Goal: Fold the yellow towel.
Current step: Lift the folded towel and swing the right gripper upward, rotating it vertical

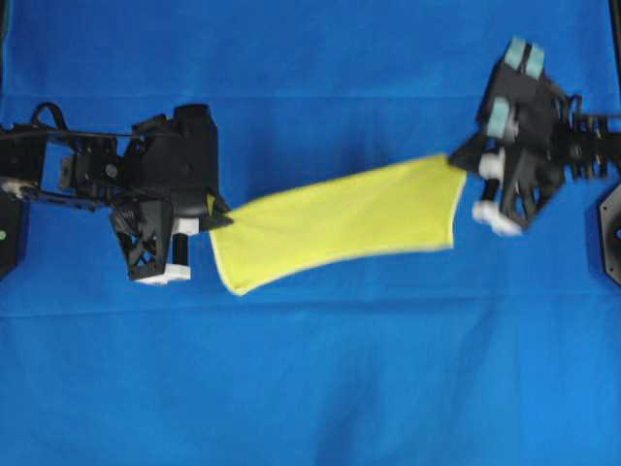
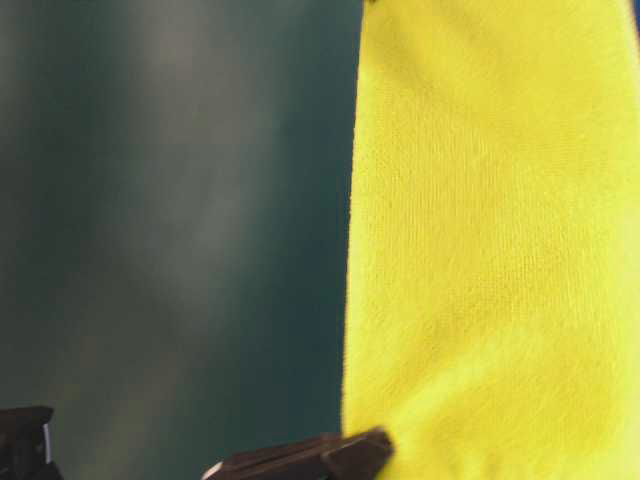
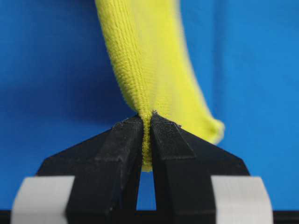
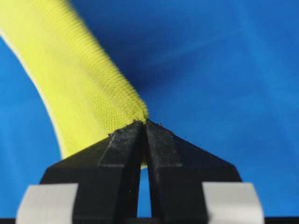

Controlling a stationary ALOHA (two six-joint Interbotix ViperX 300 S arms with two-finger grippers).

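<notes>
The yellow towel [image 1: 340,223] hangs stretched above the blue cloth [image 1: 310,388], between both arms. The left gripper [image 3: 146,122] is clenched on one corner of the towel, and the right gripper [image 4: 143,125] pinches the opposite end tightly.

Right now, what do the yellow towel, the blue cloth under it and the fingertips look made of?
Yellow towel: soft knit microfibre by the look, matte, fuzzy ribbed weave, paler stitched hem.
Blue cloth: plain woven fabric probably, matte, faint creases; too blurred to be sure.
Fingertips: hard black plastic, dull grainy surface with rough edges, possibly printed; white blocks behind them look like smooth plastic.
</notes>
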